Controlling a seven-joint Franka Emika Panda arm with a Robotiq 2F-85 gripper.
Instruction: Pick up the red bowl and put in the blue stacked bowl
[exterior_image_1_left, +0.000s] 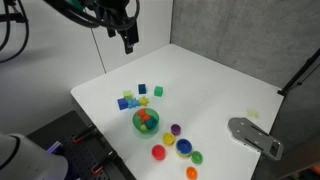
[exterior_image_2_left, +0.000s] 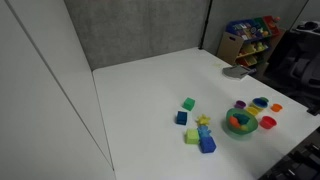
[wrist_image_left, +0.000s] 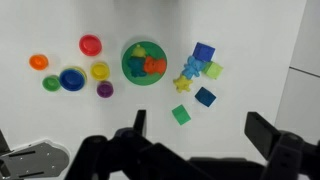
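Note:
The red bowl (wrist_image_left: 90, 45) sits upright on the white table, left of the big green bowl (wrist_image_left: 145, 63); it also shows in an exterior view (exterior_image_1_left: 158, 152). The blue stacked bowl (wrist_image_left: 73, 79) lies below and to the left of it with a yellow bowl beneath, and shows in an exterior view (exterior_image_1_left: 184, 147). My gripper (wrist_image_left: 200, 130) is open and empty, high above the table over the blocks, well away from both bowls. It hangs at the top of an exterior view (exterior_image_1_left: 128, 40).
Small orange (wrist_image_left: 39, 62), green (wrist_image_left: 52, 83), yellow (wrist_image_left: 100, 71) and purple (wrist_image_left: 105, 89) bowls ring the blue one. The big green bowl holds toys. Blue, green and yellow blocks (wrist_image_left: 203, 52) lie to its right. A grey metal part (exterior_image_1_left: 255, 135) lies near the table edge.

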